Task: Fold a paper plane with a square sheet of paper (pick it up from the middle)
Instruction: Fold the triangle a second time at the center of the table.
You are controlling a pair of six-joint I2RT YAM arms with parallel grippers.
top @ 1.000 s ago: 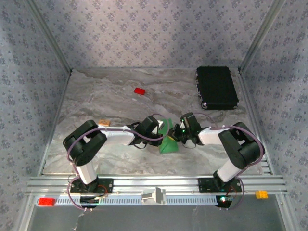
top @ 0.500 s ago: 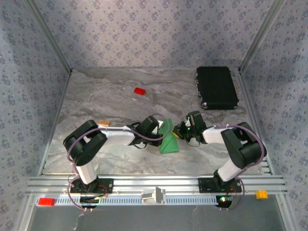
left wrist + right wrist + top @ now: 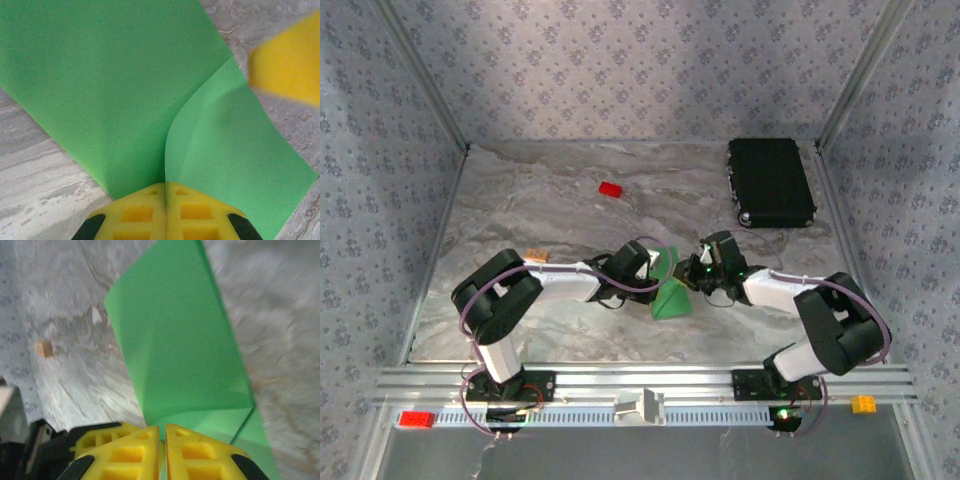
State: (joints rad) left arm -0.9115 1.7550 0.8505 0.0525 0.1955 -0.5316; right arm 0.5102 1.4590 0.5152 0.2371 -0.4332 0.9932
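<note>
The paper [image 3: 671,296] is bright green, plain and matte, partly folded into a rough triangle. It sits near the middle of the table [image 3: 520,200], raised and tilted rather than lying flat. Up close, one layer [image 3: 125,85] overlaps another along a curved edge, and a straight crease runs across its lower part [image 3: 180,350].

We see the paper [image 3: 670,297] on the table [image 3: 520,200], between the left gripper [image 3: 661,270] and the right gripper [image 3: 693,273]. The case [image 3: 770,182] lies behind the right gripper, to its right; the block [image 3: 610,189] lies behind the left gripper, slightly to its left.
</note>
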